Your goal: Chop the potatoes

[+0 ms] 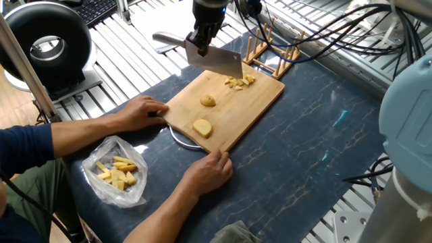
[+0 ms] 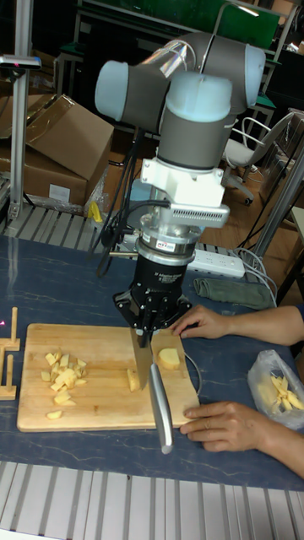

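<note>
Clear plastic bag (image 1: 116, 177) at 7 o'clock holds yellow pieces. Pincer (image 2: 150, 331) clamped on cleaver (image 1: 214, 61); both views show clamping, above potatoes (image 1: 202, 127).

A dark blue marbled table (image 1: 317, 128) carries a wooden board (image 1: 236, 115) near its centre. A plastic bag (image 1: 116, 172) of yellow pieces lies at the board's 8 o'clock. A wooden rack (image 1: 273, 54) stands at the board's 1 o'clock. Two hands (image 1: 143, 111) press the board's near edges.
</note>
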You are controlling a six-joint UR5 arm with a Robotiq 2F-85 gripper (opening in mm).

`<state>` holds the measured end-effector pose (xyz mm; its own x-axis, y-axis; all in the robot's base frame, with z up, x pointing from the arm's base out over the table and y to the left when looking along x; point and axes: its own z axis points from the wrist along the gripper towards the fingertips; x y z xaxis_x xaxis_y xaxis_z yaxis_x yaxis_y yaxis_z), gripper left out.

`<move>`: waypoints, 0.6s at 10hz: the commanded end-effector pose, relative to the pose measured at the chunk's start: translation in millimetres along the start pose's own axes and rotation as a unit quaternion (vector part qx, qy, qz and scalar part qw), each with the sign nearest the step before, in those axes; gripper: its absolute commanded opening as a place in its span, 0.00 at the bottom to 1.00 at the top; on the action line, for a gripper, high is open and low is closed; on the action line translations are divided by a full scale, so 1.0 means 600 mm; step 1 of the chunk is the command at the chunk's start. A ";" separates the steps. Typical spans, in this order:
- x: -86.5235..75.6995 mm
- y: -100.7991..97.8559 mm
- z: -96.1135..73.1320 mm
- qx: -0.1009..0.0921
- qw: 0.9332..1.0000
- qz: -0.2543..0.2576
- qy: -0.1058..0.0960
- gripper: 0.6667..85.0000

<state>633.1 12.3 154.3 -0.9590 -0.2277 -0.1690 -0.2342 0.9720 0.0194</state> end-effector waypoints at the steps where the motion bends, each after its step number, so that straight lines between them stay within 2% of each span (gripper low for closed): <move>1: 0.003 0.005 0.029 -0.002 1.000 0.011 -0.010 0.00; 4: 0.007 0.029 0.045 -0.009 1.000 0.025 -0.014 0.00; 5: 0.008 0.031 0.050 -0.004 1.000 0.020 -0.019 0.00; 6: 0.007 0.038 0.056 -0.009 0.999 0.015 -0.027 0.00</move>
<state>629.6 26.9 127.4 -0.9593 -0.2004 -0.1989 -0.2102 0.9772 0.0293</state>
